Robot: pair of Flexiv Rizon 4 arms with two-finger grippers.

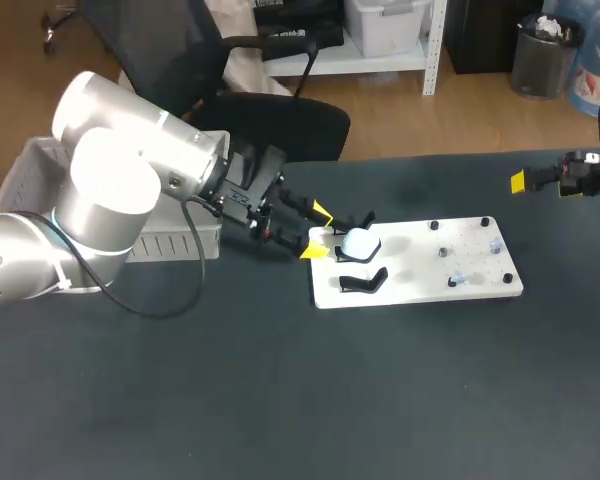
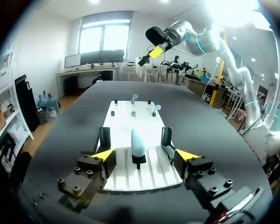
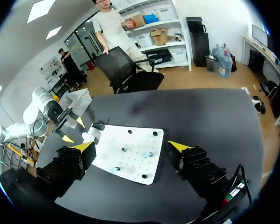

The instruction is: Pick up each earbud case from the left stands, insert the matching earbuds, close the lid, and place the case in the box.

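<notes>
While the left claw (image 1: 318, 231) gapes wide, 1 earbud case (image 1: 360, 243) sits on its stand (image 2: 138, 162).

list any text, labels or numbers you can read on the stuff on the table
None can be read. No words, numbers or signs show on the white board, the earbud case or the box.

Robotics lab: left arm (image 1: 110, 190) and right arm (image 2: 200, 41) over a black table (image 1: 280, 400) with white fixture board (image 1: 410, 265).
</notes>
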